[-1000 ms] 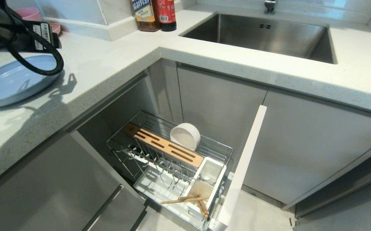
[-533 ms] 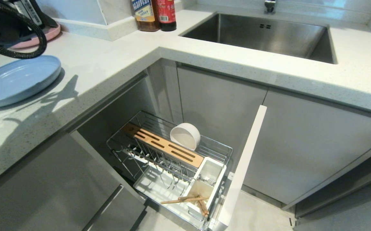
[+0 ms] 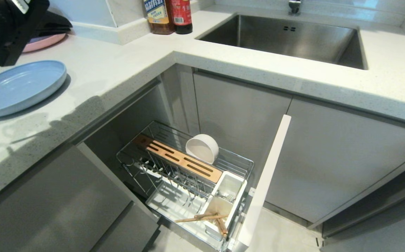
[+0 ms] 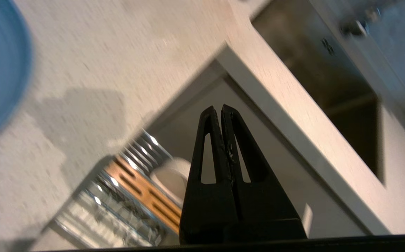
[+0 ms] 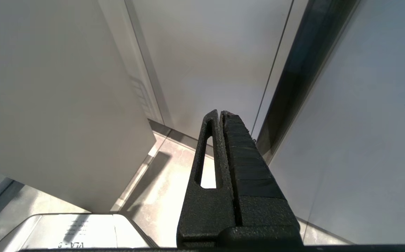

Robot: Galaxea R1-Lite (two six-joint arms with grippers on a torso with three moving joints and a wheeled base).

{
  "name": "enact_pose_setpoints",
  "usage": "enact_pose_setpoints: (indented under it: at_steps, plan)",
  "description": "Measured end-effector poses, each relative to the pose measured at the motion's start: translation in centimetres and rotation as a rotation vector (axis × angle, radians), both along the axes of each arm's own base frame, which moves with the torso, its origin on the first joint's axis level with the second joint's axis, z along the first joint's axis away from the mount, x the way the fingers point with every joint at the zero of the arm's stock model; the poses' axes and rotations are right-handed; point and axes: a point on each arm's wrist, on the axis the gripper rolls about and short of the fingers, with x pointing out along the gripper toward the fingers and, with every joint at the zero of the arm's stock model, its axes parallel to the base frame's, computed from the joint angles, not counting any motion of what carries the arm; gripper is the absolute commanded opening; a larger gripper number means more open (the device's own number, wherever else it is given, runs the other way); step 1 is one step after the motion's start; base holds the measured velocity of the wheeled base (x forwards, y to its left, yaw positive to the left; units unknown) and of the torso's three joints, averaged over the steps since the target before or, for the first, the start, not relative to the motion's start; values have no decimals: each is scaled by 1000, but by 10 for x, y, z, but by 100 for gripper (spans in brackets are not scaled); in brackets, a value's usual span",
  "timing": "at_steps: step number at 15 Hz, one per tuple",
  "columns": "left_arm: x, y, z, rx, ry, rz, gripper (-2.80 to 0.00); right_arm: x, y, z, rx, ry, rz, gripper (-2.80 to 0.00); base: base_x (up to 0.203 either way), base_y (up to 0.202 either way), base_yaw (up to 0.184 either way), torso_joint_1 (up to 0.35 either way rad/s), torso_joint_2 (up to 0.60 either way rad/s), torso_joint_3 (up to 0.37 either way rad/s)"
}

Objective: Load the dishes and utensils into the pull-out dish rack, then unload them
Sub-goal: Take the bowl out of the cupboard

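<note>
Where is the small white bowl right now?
In the head view the white bowl stands on edge in the pull-out dish rack, at its back, just beyond the wooden knife block.

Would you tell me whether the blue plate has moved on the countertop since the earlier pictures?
No. The blue plate lies where it did, left of the counter corner.

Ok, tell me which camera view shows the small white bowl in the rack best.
The head view: the white bowl shows whole and sharp, tipped on its side in the wire rack behind the wooden knife block. The left wrist view catches only a blurred part of it beside the shut left tool. The right wrist view misses it.
</note>
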Motion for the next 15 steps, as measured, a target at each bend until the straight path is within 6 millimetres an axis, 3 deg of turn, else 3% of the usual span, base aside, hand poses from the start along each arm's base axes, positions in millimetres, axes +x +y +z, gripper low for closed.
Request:
enact_pose_setpoints:
  at_steps: [3, 7, 15]
  plan:
    - [-20, -16, -7, -14, 28, -211, -280, 0, 0, 0, 0, 0, 0, -280, 0, 0, 0, 0, 0, 0]
    - [-23, -40, -26, -68, 169, -308, -280, 0, 0, 0, 0, 0, 0, -280, 0, 0, 0, 0, 0, 0]
    - [17, -82, -85, 5, 446, -240, -280, 0, 0, 0, 0, 0, 0, -280, 0, 0, 0, 0, 0, 0]
